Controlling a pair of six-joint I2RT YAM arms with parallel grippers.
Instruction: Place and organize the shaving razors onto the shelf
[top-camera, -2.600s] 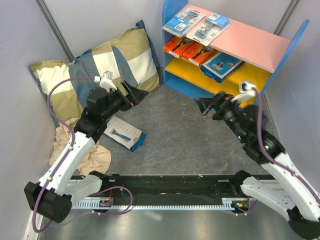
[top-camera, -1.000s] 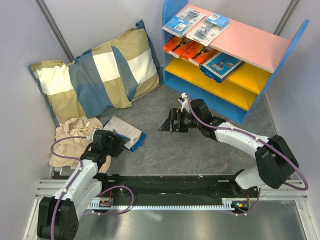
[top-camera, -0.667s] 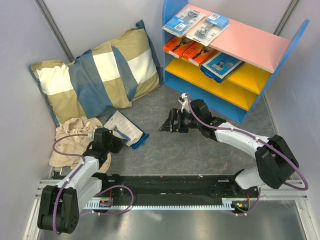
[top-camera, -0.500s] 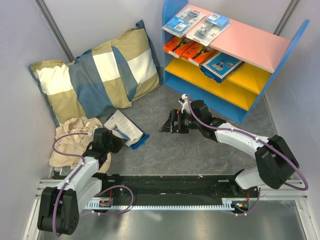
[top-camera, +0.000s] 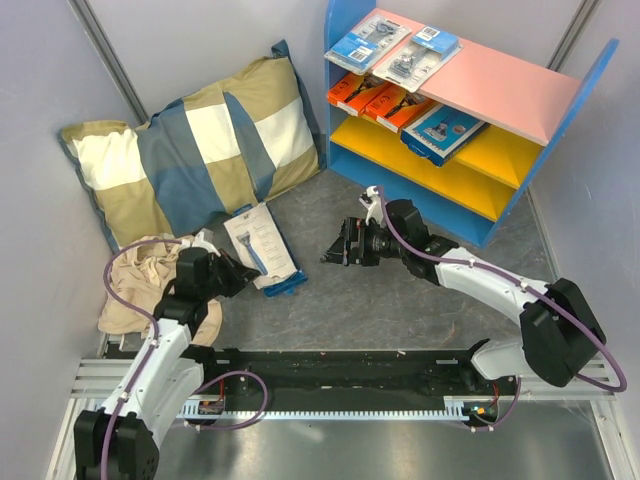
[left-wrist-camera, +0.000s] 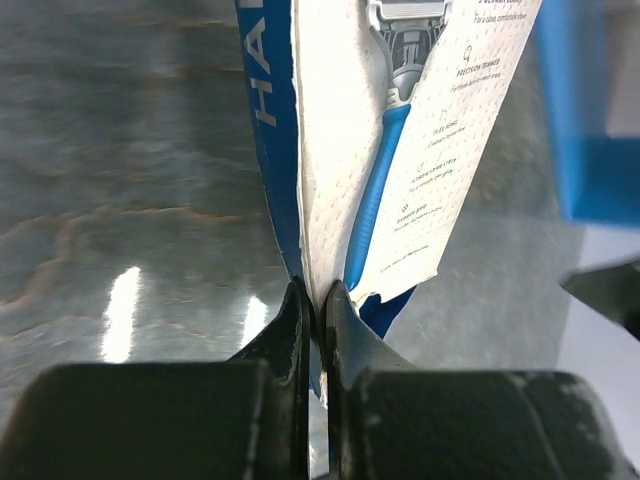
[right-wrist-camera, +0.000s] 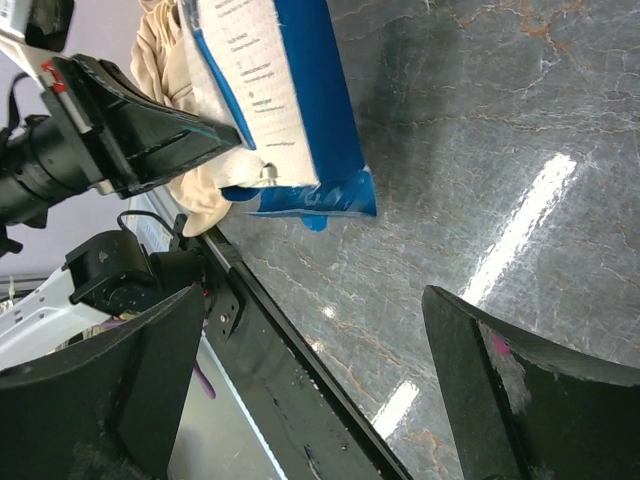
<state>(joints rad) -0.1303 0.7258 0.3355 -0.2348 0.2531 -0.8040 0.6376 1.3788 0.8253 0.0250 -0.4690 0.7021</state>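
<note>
A grey marbled tabletop (top-camera: 400, 300) is boxed in by pale walls. A checked pillow (top-camera: 190, 150) leans in the corner at 10 o'clock, with a crumpled beige cloth (top-camera: 135, 285) at 8 o'clock.

The left end effector (left-wrist-camera: 318, 300) is clenched on the edge of a blue and white razor box (top-camera: 262, 250), its fingers pressed tight on the card. From that grip the box runs toward 11 o'clock, its printed face with a blue-handled razor turned up. It sits between the pillow and the tabletop's middle; whether its far end touches the surface cannot be told. The right end effector (top-camera: 333, 250) hangs released, fingers spread wide, at 3 o'clock of the box and apart from it, facing it.

The shelf (top-camera: 340, 25) stands at 1 o'clock. Its pink top board carries two clear blister packs (top-camera: 395, 48) side by side. On the yellow board below lie two orange boxes (top-camera: 370, 98) in a row, with another blue and white box (top-camera: 443, 130) at their 4 o'clock.

The left arm rises from its base at 7 o'clock, folded low over the cloth, its wrist turned toward 3 o'clock. The right arm reaches from 5 o'clock in a long, low stretch toward 10 o'clock, ending near the centre.
</note>
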